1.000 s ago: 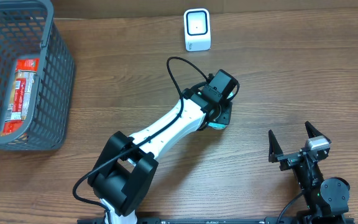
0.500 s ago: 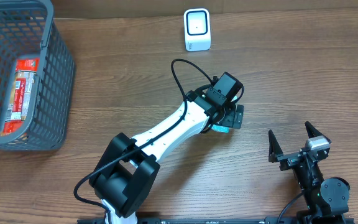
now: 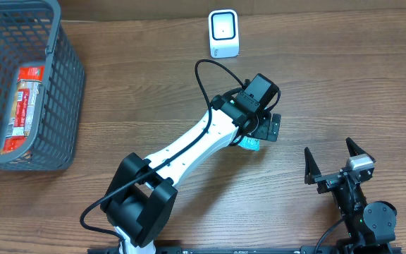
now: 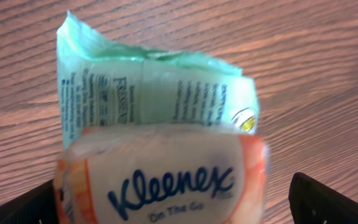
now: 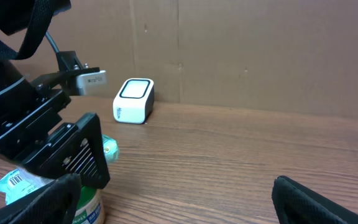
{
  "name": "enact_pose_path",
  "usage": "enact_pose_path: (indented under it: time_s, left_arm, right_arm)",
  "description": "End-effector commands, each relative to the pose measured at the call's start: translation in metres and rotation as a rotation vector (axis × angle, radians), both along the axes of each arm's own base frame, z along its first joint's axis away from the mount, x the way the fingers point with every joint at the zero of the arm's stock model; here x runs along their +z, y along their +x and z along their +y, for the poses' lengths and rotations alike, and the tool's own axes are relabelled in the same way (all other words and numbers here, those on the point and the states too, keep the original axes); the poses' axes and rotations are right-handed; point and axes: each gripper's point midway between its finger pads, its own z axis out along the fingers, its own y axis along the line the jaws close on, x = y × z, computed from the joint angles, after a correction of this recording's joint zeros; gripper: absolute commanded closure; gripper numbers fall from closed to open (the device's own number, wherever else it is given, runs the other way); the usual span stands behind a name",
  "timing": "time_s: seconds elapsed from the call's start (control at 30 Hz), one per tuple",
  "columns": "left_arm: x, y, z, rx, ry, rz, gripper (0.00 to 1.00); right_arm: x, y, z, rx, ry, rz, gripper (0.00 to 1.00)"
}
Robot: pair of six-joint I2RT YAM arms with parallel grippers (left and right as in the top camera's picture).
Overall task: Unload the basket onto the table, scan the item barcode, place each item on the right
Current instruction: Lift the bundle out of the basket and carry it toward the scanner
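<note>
The white scanner (image 3: 223, 33) is sitting at the far edge of the table (image 3: 344, 70), its window facing up and nothing over it. The tissue pack (image 4: 166, 106) is lying flat on the wood, well apart from the scanner, on the robot's side of it and a little toward the right arm. So, as I judge it, the scan itself is not yet happening: the pack is nowhere near the scanner's window.

The left gripper (image 3: 261, 129) is hanging right over the pack with its jaws spread as wide as they go. In the left wrist view the two fingertips are showing only at the bottom corners, with the pack lying between them and touching neither, so the claw is holding nothing. The right gripper (image 3: 332, 161) is waiting farther from the scanner again, close to the robot's base, also wide open and empty.

From the right wrist view, a teal flap at the end of the pack is showing what looks like a printed barcode, turned away from the scanner and toward the right arm. I cannot tell whether another code is sitting on the underside.

What is left, to my eye, is most of the job: closing on the pack, lifting it, carrying it across to the scanner and turning the code toward the window. Far off to the scanner's other side, a grey basket (image 3: 65, 92) is holding a red packet (image 3: 23, 106), which nobody is touching.
</note>
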Motion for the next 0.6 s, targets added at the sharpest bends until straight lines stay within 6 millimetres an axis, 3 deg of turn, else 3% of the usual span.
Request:
enact_pose_path:
  time_s: [0.0,0.3,0.57]
  left_arm:
    - [0.02,0.012,0.004,-0.023,0.005,-0.069,0.0]
    - [0.053,0.024,-0.003,-0.091,-0.156,-0.022,0.0]
    - [0.07,0.045,0.031,-0.064,-0.137,-0.033,0.01]
  right_arm:
    - [-0.002,0.0,-0.001,-0.003,-0.004,-0.003,0.0]
    - [-0.002,0.0,-0.001,-0.004,-0.004,-0.003,0.0]
    - [-0.002,0.0,-0.001,-0.004,-0.004,-0.003,0.0]
